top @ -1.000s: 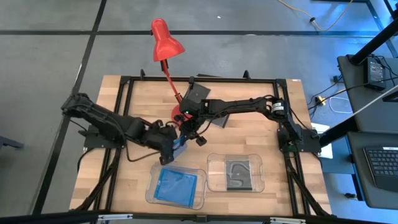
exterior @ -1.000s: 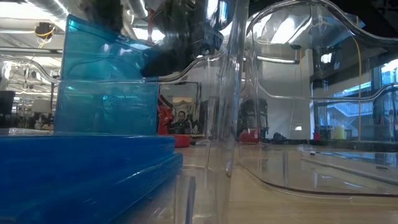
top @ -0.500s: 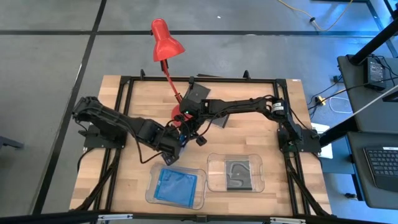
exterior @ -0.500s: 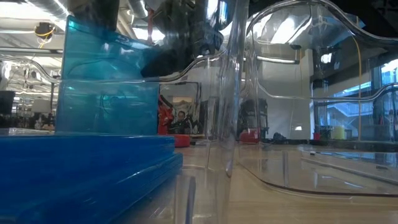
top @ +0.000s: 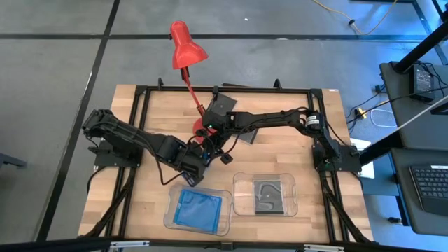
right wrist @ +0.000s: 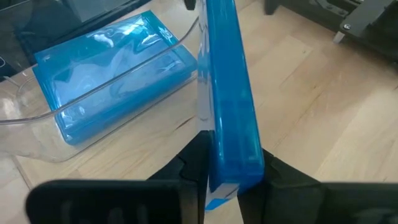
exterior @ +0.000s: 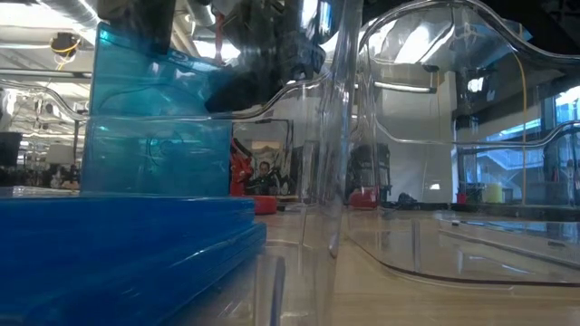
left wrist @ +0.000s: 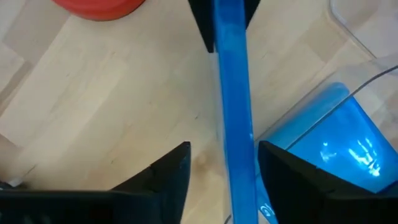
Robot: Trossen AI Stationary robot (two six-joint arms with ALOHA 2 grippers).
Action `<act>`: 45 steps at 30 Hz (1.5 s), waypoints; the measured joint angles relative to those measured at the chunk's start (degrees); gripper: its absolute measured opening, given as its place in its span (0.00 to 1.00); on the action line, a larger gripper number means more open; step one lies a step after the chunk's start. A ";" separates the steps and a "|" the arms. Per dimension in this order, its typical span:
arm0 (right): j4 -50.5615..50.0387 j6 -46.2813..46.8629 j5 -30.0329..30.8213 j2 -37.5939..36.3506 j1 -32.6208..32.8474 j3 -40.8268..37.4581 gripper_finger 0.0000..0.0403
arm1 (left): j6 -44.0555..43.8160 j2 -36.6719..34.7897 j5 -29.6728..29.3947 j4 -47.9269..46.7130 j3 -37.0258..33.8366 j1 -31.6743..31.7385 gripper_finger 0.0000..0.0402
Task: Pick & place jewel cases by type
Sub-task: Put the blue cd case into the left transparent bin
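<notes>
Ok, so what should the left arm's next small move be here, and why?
Probably close the left gripper onto the blue jewel case: its jaws straddle the upright case with a gap showing, while the right gripper clamps its other edge, beside the tray of blue cases.

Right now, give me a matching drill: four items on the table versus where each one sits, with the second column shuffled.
1. upright blue jewel case
2. flat blue jewel cases
3. dark jewel case
4. red lamp base

A. in the right-side clear tray
B. on the table wood, at the foot of the lamp's stem
C. clamped in the right gripper, between the open left gripper fingers
D. in the left-side clear tray

Pairs: 1-C, 2-D, 3-A, 4-B
</notes>
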 joint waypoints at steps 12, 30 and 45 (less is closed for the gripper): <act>-0.17 0.04 -0.09 -0.02 0.03 0.00 0.16 | -0.02 -0.18 0.61 1.00 0.00 0.00 0.14; -6.22 -0.05 5.85 -3.10 0.00 0.02 0.30 | 0.24 -0.22 0.19 0.77 0.00 0.00 0.11; -25.31 7.87 -0.58 -23.88 -1.26 0.07 0.33 | -1.45 -8.06 -2.03 -5.36 -0.09 -0.44 0.11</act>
